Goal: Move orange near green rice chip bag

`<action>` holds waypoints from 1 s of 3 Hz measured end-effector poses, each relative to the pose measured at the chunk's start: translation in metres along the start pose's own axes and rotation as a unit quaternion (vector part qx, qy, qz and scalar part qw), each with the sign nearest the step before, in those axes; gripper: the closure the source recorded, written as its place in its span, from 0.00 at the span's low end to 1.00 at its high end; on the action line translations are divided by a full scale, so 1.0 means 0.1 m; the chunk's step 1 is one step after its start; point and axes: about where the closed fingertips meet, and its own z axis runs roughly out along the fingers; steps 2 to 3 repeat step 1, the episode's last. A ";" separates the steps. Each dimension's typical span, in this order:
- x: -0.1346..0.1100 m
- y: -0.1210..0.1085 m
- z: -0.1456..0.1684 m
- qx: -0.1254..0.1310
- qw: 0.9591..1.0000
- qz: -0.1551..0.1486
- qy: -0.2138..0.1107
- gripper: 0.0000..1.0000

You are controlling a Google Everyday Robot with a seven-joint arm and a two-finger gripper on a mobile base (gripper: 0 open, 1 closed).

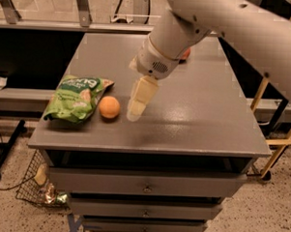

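Orange [109, 107], small smooth round light-coloured fruit, on grey cabinet top [198, 115], near left, just right of flat green rice chip bag [73, 98], perhaps touching it. Cream gripper [134, 112] just right of orange, apart from it, gripping nothing; parted or closed, cannot tell. Dark red fruit [186, 54] far back, half hidden behind white arm [246, 25].

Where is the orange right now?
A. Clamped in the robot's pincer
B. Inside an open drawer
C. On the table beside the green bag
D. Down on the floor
C: the orange lies free on the table, close beside the bag. The pincer hangs just past it on the side away from the bag, with a gap between them.
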 end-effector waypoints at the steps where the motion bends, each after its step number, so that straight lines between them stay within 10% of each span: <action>1: 0.40 0.06 -0.49 0.042 0.999 0.028 0.005 0.00; 3: 0.40 0.06 -0.49 0.042 0.999 0.028 0.005 0.00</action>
